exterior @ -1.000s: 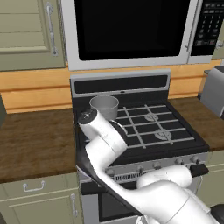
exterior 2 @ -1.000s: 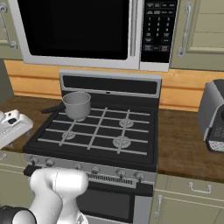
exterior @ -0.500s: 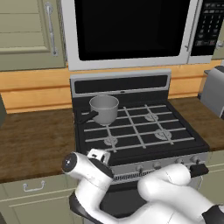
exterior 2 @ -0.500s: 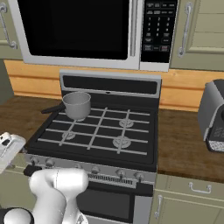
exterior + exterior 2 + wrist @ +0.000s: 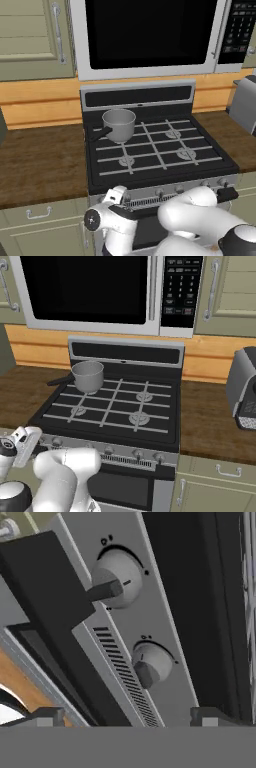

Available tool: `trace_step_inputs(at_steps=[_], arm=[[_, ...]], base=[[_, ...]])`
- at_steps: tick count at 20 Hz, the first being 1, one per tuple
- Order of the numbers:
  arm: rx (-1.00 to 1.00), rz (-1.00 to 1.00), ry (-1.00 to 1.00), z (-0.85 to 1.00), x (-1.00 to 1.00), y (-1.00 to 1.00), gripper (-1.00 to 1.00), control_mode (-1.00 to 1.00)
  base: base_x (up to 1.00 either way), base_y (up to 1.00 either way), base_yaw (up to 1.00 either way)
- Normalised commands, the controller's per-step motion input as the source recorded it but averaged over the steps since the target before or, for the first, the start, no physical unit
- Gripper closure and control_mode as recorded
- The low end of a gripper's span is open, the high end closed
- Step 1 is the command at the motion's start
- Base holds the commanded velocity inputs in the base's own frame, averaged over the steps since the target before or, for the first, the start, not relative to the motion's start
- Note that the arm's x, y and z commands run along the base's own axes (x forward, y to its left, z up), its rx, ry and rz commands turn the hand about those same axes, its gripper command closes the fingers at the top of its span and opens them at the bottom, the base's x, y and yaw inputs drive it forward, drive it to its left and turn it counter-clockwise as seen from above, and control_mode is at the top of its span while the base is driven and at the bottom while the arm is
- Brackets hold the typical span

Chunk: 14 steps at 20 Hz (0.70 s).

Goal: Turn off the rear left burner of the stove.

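A grey saucepan (image 5: pixel 119 124) sits on the stove (image 5: pixel 155 150) over its rear left burner.

You have a grey saucepan (image 5: pixel 119 125) at rear left, black-windowed microwave (image 5: pixel 150 35) overhead, coffee machine on right counter, wood countertop (image 5: pixel 40 165) left.

— Where's the arm?
— Folded low across the bottom of the left base view, its hand ending at the lower left.
— And the gripper (image 5: pixel 125 716)?
— At the bottom of the hand view, the two dark fingertips (image 5: pixel 47 715) stand wide apart, nothing between them.
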Motion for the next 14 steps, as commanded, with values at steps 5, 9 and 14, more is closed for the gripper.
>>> trace_step_inputs(at_steps=[5,9,14], arm=[[-0.02,0.00,-0.27,-0.41,0.40,0.00,-1.00,-1.00],[-0.01,0.00,-0.21,-0.24,0.29,0.00,-1.00,-1.00],[0.00,0.00,-0.17,-0.14,0.25,0.01,-1.00,-1.00]], base=[[0.00,0.00,0.00],[0.00,0.00,0.00],[0.00,0.00,0.00]])
